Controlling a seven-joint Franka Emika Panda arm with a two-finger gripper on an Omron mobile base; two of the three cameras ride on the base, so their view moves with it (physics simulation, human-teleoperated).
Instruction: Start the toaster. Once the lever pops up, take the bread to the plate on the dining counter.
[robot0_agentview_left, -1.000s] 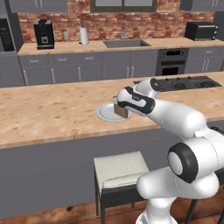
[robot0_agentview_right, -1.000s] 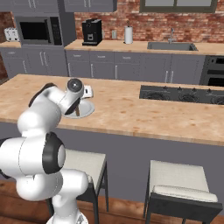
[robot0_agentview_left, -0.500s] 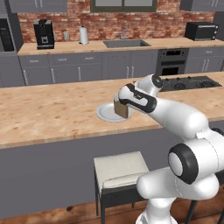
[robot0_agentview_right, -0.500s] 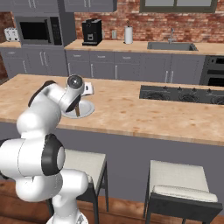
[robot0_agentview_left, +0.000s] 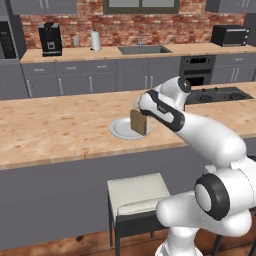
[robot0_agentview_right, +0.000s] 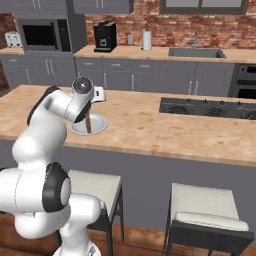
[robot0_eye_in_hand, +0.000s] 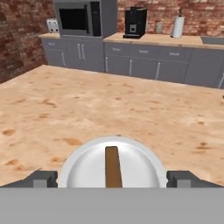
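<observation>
Broadly, the wooden dining counter (robot0_agentview_left: 60, 125) spans both base views, carrying the plate (robot0_agentview_left: 122, 128). From the left, the bread (robot0_agentview_left: 138, 122) stands on edge over the plate; the hand view shows only its thin brown edge (robot0_eye_in_hand: 113, 166). Gripper (robot0_agentview_left: 139, 107) jaws are open, with the fingers wide apart and clear of it.

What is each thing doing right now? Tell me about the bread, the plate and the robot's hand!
bread: standing on edge over the plate, upright, not lying flat.
plate: flat on the dining counter, nothing else on it.
gripper: over the plate, above the bread; the fingers are open and do not grip the bread.
microwave: door shut.
</observation>
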